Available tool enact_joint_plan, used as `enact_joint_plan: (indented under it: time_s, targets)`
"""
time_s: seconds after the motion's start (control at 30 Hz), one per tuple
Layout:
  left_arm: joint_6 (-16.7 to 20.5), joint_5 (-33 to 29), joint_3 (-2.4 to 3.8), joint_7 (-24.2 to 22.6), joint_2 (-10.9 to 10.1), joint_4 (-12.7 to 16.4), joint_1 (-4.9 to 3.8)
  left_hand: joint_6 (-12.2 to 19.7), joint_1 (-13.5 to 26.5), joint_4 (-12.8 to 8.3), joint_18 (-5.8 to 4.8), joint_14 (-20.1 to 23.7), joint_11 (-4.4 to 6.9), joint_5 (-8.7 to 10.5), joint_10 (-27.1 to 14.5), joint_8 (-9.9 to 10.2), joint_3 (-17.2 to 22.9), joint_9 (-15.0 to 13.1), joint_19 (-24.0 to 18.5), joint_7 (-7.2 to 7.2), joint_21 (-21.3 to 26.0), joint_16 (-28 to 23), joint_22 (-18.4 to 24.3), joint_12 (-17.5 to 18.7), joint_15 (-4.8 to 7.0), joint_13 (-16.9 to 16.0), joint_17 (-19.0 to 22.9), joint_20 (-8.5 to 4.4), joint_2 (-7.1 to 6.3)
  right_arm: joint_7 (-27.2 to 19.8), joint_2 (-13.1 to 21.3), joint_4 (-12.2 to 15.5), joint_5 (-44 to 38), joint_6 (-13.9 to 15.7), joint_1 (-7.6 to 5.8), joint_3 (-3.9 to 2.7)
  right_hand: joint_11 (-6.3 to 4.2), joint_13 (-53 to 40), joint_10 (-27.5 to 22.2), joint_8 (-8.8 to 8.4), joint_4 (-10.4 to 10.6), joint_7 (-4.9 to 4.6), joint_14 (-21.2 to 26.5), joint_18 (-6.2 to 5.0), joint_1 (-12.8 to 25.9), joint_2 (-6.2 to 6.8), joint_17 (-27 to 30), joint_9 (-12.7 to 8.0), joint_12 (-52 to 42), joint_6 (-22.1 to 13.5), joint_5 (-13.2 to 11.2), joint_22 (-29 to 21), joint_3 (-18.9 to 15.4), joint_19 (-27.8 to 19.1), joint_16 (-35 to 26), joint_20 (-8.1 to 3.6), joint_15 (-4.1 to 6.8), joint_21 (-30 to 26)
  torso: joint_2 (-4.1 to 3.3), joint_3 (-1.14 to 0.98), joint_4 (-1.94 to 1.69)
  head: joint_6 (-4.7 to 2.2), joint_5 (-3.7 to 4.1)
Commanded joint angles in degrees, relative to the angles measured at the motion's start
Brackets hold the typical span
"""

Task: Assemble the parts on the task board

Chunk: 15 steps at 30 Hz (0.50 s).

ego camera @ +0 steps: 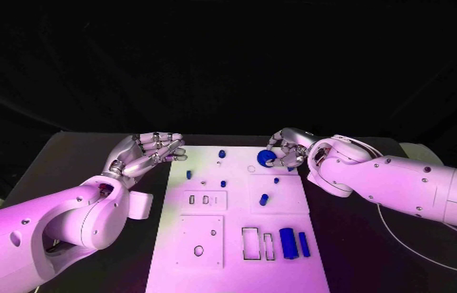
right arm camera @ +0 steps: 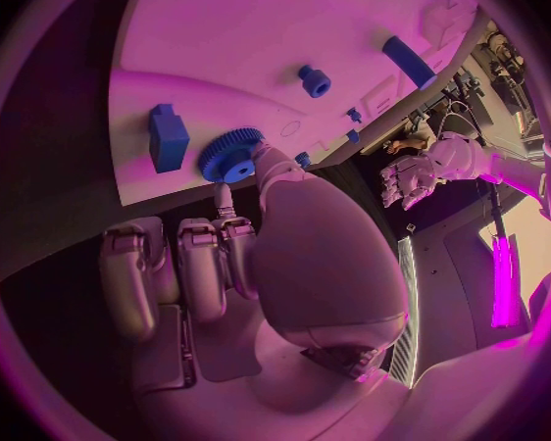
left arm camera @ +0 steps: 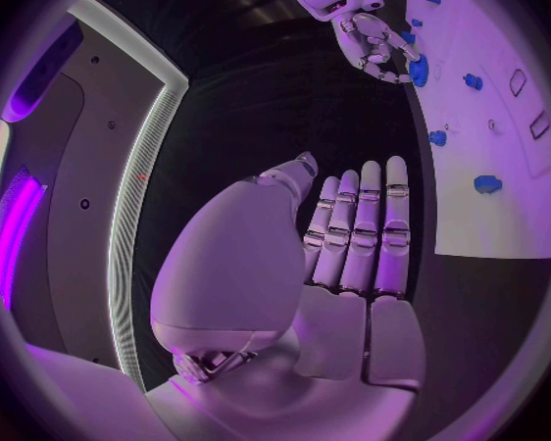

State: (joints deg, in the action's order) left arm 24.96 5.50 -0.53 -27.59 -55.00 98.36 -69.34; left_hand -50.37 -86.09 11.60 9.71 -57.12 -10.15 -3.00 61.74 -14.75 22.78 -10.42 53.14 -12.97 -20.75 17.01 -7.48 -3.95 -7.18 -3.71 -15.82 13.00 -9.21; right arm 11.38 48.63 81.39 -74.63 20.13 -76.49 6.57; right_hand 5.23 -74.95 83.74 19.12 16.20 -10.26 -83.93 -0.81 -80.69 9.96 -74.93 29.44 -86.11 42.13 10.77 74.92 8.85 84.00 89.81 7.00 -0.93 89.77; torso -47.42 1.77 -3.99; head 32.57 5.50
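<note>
Task board (ego camera: pixel 238 240): you can read no text, number or label on its white surface.
Blue parts (ego camera: pixel 286 242): they carry no marking that you can read.
Blue gear (right arm camera: pixel 232 158): it shows teeth and no writing.
Hands and arms: you find no brand name or sign on the shells.
Table (ego camera: pixel 81 161): no readable sign stands on it.

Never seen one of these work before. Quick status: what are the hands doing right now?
Right hand pinching blue gear at far edge of task board. Left hand open, beside board, holding nothing. Nothing blocking.
</note>
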Motion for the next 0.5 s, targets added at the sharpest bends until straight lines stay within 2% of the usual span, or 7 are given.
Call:
enact_joint_plan:
  time_s: [0.03,0.23,0.33,0.5]
  targets:
    - [-1.1,-0.1,0.04,-0.2,0.0,0.1,-0.07,0.3,0.2,0.1,0.65,0.3,-0.05,0.11,-0.2,0.3,0.3,0.1,-0.5,-0.79,0.2,-0.2,0.1,0.3,-0.2,-0.1,-0.1,0.09,0.24,0.5,-0.1,-0.1,-1.1,-1.2,0.08,0.01,0.24,-11.6,2.9,0.49,-0.1,0.03,-6.1,0.8,-0.6,-0.26,-15.1,-0.1,-0.4,-0.2,0.3,15.1,0.3,6.0,0.2,0.29,-0.38,0.2,0.02,0.01,0.0,0.08,0.09]
    - [-1.1,-0.1,0.04,-0.2,0.0,0.1,-0.07,0.3,0.3,0.1,0.65,0.3,-0.06,0.11,-0.2,0.3,0.4,0.1,-0.5,-0.81,0.2,-0.2,0.1,0.3,-0.2,-0.1,-0.1,0.1,0.25,0.6,-0.1,-0.3,-1.4,-1.6,0.18,0.02,0.04,-12.1,3.2,1.25,-0.4,0.26,-6.1,0.81,-1.5,-0.98,-15.1,-0.2,-0.9,1.3,1.4,15.1,1.5,6.0,0.2,0.24,-0.26,0.2,0.0,0.0,0.0,0.18,0.01]
    - [-1.1,-0.1,0.04,-0.1,0.0,0.1,-0.07,0.3,0.3,0.1,0.65,0.3,-0.06,0.11,-0.2,0.3,0.4,0.1,-0.5,-0.81,0.2,-0.2,0.1,0.3,-0.2,-0.1,-0.1,0.1,0.25,0.8,-0.1,-0.3,-2.0,-1.9,0.25,0.03,-0.21,-12.5,3.6,1.52,-0.5,0.51,-6.1,0.81,-1.9,-0.93,-15.1,-0.6,-1.2,2.6,4.5,15.1,2.8,6.0,0.2,0.05,-0.05,0.2,0.04,0.0,0.04,0.19,0.01]
    - [-1.1,-0.1,0.04,-0.1,-0.1,0.1,-0.07,0.3,0.3,0.1,0.66,0.3,-0.07,0.11,-0.2,0.3,0.4,0.1,-0.5,-0.82,0.2,-0.2,0.1,0.3,-0.21,-0.1,-0.1,0.11,0.26,1.1,-0.2,-0.2,-3.9,-1.8,0.4,0.04,-0.39,-13.0,4.2,1.45,-0.8,0.69,-6.1,0.81,-2.4,-0.98,-15.1,-1.1,-1.8,3.7,5.3,15.1,4.4,6.0,0.2,-0.08,0.11,0.2,0.02,0.02,-0.01,0.33,-0.01]
